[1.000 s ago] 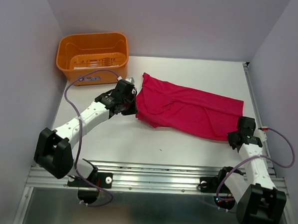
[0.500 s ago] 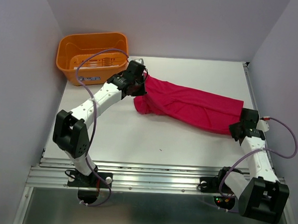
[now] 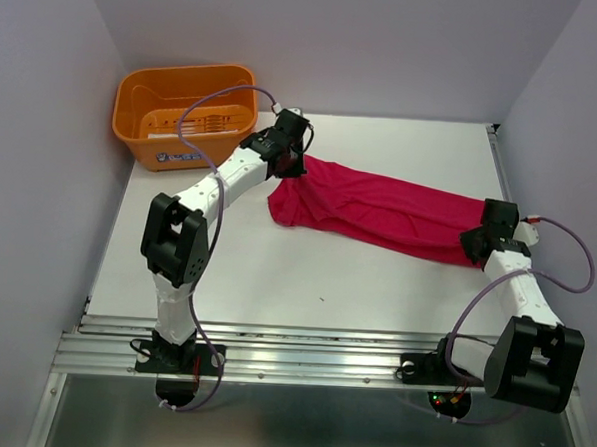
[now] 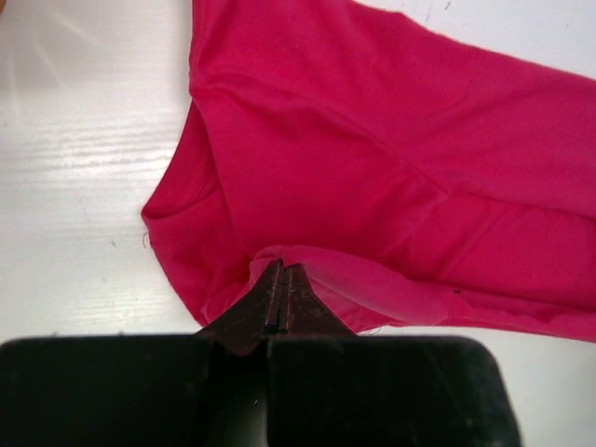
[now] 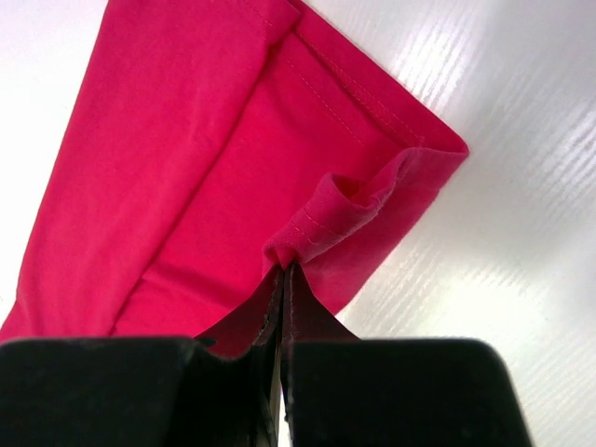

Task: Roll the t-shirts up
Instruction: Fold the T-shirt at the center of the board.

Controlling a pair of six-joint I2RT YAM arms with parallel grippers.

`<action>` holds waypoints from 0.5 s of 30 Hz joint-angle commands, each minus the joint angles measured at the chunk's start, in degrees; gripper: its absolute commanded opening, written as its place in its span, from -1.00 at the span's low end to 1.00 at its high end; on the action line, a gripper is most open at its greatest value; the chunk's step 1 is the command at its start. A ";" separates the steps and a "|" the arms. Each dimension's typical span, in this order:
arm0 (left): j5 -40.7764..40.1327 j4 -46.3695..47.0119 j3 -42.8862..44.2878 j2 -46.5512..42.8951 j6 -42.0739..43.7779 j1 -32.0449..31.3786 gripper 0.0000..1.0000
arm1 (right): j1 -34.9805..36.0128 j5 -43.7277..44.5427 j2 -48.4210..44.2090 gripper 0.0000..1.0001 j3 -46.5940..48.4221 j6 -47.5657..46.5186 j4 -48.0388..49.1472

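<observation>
A crimson-pink t-shirt [image 3: 379, 210] lies folded into a long band across the white table, slanting from far left to near right. My left gripper [image 3: 294, 163] is shut on its left end; the left wrist view shows the jaws [image 4: 282, 270] pinching a fold of the fabric [image 4: 391, 186]. My right gripper [image 3: 483, 243] is shut on the shirt's right end; the right wrist view shows the jaws [image 5: 284, 270] pinching a hemmed edge of the shirt [image 5: 186, 168] near its corner.
An orange basket [image 3: 145, 135] stands at the table's far left corner, just left of my left arm. Grey walls close in the left, back and right. A metal rail [image 3: 302, 354] runs along the near edge.
My left gripper has carried the shirt's left end up and to the right, toward the back of the table. My right gripper has moved slightly away. The shirt is stretched into a narrower band.
</observation>
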 commanded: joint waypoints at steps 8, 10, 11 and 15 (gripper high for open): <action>-6.50 -1.39 14.23 7.88 2.60 0.35 -1.00 | -0.27 1.72 6.88 -0.99 5.25 -0.66 6.49; -7.38 -1.57 15.63 8.93 2.60 0.35 -1.00 | -0.27 1.89 8.02 -0.99 5.96 -0.66 7.02; -7.73 -1.48 16.25 9.28 2.69 0.44 -1.00 | -0.27 2.16 8.38 -0.99 6.13 -0.66 7.20; -8.61 -1.66 17.48 10.78 2.86 0.79 -1.00 | -0.27 2.42 10.31 -0.99 7.54 -0.84 8.07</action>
